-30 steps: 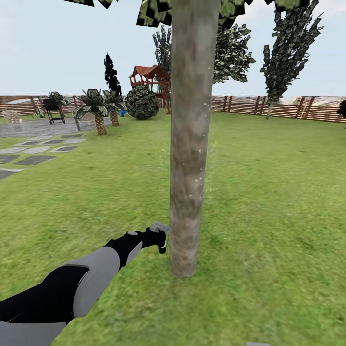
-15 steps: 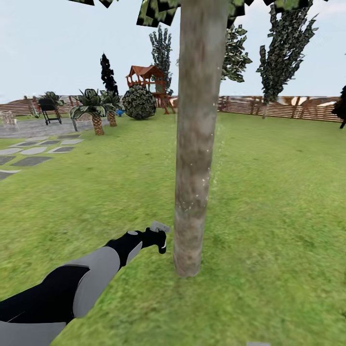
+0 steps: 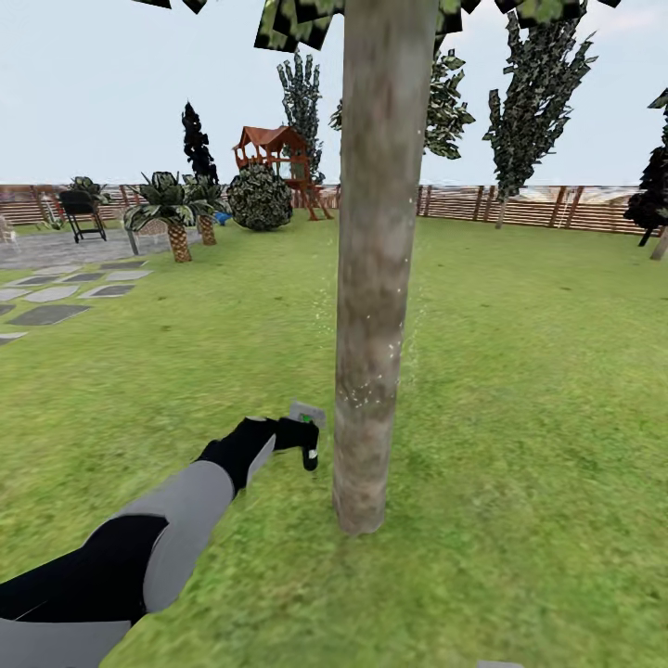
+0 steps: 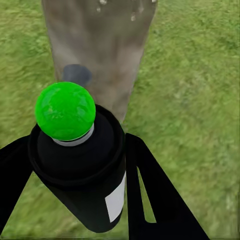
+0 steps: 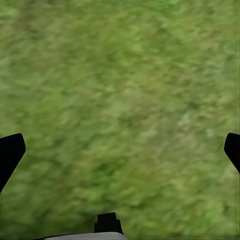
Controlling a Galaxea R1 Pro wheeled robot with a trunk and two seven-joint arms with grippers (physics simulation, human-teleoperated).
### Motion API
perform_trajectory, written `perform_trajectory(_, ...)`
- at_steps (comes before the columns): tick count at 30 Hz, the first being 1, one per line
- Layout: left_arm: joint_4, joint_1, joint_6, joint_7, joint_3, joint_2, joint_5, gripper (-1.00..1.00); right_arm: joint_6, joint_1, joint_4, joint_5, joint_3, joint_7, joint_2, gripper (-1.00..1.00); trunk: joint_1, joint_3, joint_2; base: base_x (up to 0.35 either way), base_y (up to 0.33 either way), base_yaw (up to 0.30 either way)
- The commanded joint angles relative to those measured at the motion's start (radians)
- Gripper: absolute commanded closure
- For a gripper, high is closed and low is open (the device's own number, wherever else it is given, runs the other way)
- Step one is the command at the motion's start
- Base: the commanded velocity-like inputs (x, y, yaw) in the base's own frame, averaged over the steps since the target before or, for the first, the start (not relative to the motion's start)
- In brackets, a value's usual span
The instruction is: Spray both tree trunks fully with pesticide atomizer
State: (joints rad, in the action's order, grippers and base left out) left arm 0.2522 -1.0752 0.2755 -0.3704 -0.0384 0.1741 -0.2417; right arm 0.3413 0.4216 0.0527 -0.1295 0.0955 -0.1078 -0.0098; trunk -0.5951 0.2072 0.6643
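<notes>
Beside the base of the tree trunk, my left gripper holds the pesticide atomizer with its jaws clamped on the dark bottle body. From the left wrist camera, the pesticide atomizer sits between my two black fingers, its white label facing outward and its green dot pointing toward the tree trunk, which stands near and directly ahead. The nozzle is just beside the bark, low on the column, not touching it. Fine pale specks show on and around the mid and lower trunk, which I judge to be spray deposit; coverage therefore appears under way on this tree, but I cannot confirm that the whole trunk is coated, and its far side is hidden from me. My right gripper hangs over bare lawn with its jaws spread wide apart and nothing between them. Status: the pick-up step is complete and the first trunk is being treated. Remaining, in my estimate: finish this trunk, then drive to the second tree and repeat. A wooden fence, stone paving and a red play structure stand well apart in the garden behind.
</notes>
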Motion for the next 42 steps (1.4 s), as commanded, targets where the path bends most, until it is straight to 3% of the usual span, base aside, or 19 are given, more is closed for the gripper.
perform_trajectory(1,0.053,0.000,0.044,-0.006,-0.003,0.000,-0.008,1.00,0.007,0.002,0.004,-0.010,0.008,-0.001,-0.001,-1.00,0.000,0.002,0.001,0.000,0.000,0.000)
perform_trajectory(3,0.128,0.000,0.119,-0.007,-0.002,0.000,-0.008,1.00,0.007,0.002,0.004,-0.011,0.006,-0.003,-0.002,-1.00,0.000,0.002,0.001,0.000,0.000,0.000)
perform_trajectory(5,0.235,0.000,0.237,-0.023,-0.002,0.000,-0.007,1.00,0.007,0.002,0.004,-0.011,0.006,-0.003,-0.002,-1.00,0.000,0.002,0.001,0.000,0.000,0.000)
perform_trajectory(8,0.399,-0.001,0.417,-0.123,0.000,0.000,-0.008,1.00,0.006,0.002,0.004,-0.010,0.007,-0.002,-0.003,-1.00,0.000,0.002,0.001,0.000,0.000,0.000)
perform_trajectory(9,0.416,-0.001,0.443,-0.128,0.000,0.000,-0.008,1.00,0.006,0.002,0.004,-0.009,0.007,-0.001,-0.003,-1.00,0.000,0.002,0.001,0.000,0.000,0.000)
perform_trajectory(11,0.506,-0.010,0.585,-0.147,0.000,0.000,-0.008,1.00,0.006,0.002,0.004,-0.009,0.007,0.000,-0.003,-1.00,0.000,0.002,0.001,0.000,0.000,0.000)
perform_trajectory(15,0.536,-0.075,0.683,-0.156,0.000,0.000,-0.007,1.00,0.005,0.002,0.004,-0.009,0.009,0.000,-0.003,-1.00,0.000,0.002,0.001,0.000,0.000,0.000)
perform_trajectory(16,0.540,-0.117,0.703,-0.229,0.000,0.000,-0.008,1.00,0.005,0.002,0.004,-0.009,0.009,0.001,-0.003,-1.00,0.000,0.002,0.001,0.000,0.000,0.000)
perform_trajectory(19,0.539,-0.188,0.710,-0.313,0.000,0.000,-0.011,1.00,0.005,0.002,0.004,-0.008,0.009,0.002,-0.003,-1.00,0.000,0.002,0.001,0.000,0.000,0.000)
perform_trajectory(26,0.502,-0.341,0.715,-0.335,-0.001,0.000,-0.010,1.00,0.005,0.002,0.004,-0.009,0.009,0.002,-0.003,-1.00,0.000,0.002,0.001,0.000,0.000,0.000)
perform_trajectory(40,0.552,-0.367,0.717,-0.357,0.002,0.000,-0.012,1.00,0.005,0.002,0.004,-0.007,0.010,0.002,-0.003,-1.00,0.000,0.002,0.001,-0.108,0.008,0.000)
perform_trajectory(42,0.528,-0.425,0.718,-0.357,0.001,0.000,-0.013,1.00,0.005,0.002,0.004,-0.007,0.010,0.002,-0.003,-1.00,0.000,0.002,0.001,-0.003,0.000,0.000)
